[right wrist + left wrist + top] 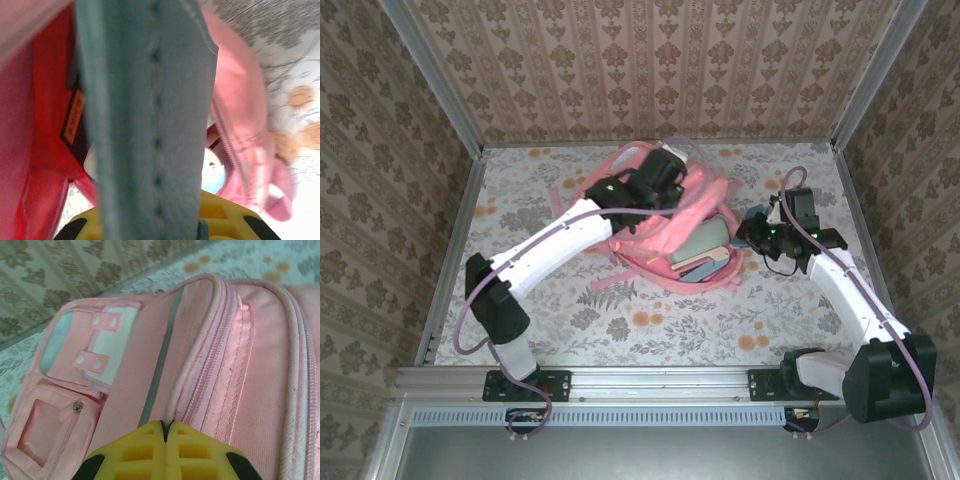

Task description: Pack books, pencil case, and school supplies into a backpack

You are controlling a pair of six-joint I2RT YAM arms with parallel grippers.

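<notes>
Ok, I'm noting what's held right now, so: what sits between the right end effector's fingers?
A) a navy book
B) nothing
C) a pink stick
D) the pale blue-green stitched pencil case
D: in the right wrist view the stitched pencil case rises from between the yellow fingers of the right end effector, with the pink backpack beside it.

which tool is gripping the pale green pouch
The right tool: the stitched pale green pouch sits clamped between its yellow fingers, while the left tool pinches the zip edge of the pink backpack instead.
</notes>
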